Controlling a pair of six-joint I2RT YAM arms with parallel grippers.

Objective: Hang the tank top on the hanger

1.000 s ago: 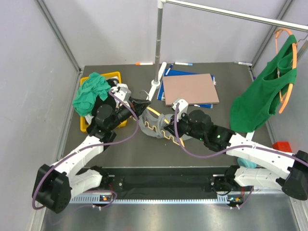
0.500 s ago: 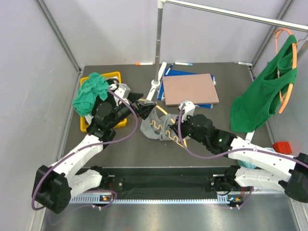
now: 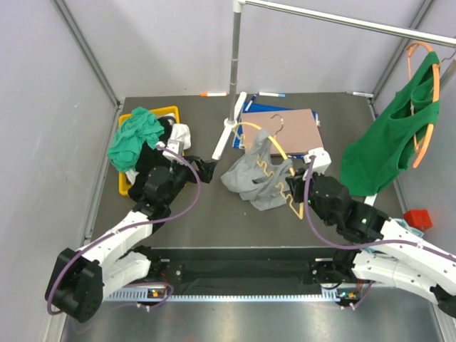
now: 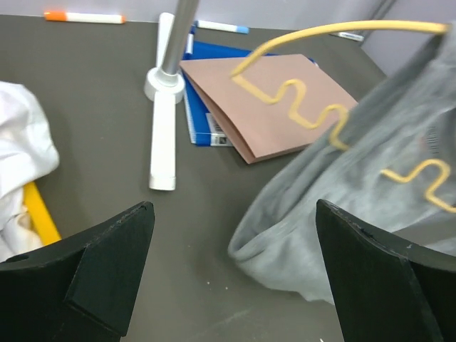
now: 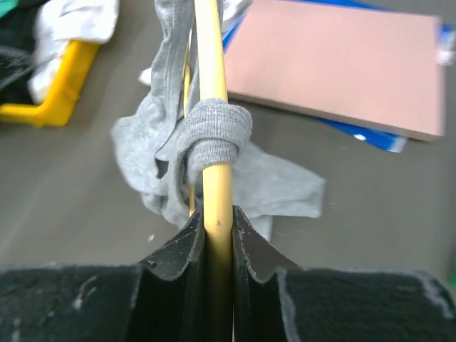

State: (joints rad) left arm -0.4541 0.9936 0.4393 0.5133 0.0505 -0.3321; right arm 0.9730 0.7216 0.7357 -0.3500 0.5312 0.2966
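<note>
The pale yellow hanger point(image 3: 251, 126) is lifted over the table's middle, with its hook point(image 3: 278, 122) pointing to the back. The light grey tank top point(image 3: 251, 179) hangs bunched from it, one strap looped round the hanger's arm point(image 5: 210, 71). My right gripper point(image 3: 296, 194) is shut on the near end of that arm point(image 5: 218, 221), just below the strap point(image 5: 214, 132). My left gripper point(image 3: 206, 169) stands wide open to the left of the tank top point(image 4: 370, 214), apart from it, with nothing between its fingers point(image 4: 107, 263). The wavy bar point(image 4: 299, 100) shows above the fabric.
A yellow bin point(image 3: 171, 112) at the left holds a teal-green cloth point(image 3: 135, 135) and a white cloth point(image 3: 179, 133). A brown board on a blue folder point(image 3: 288, 127) lies behind. The rack's pole base point(image 3: 226, 128) stands nearby. A green top on an orange hanger point(image 3: 385, 142) hangs right.
My left gripper has opened, let go of the tank top and drawn back to the left. My right arm has carried the hanger and tank top to the right and up.
</note>
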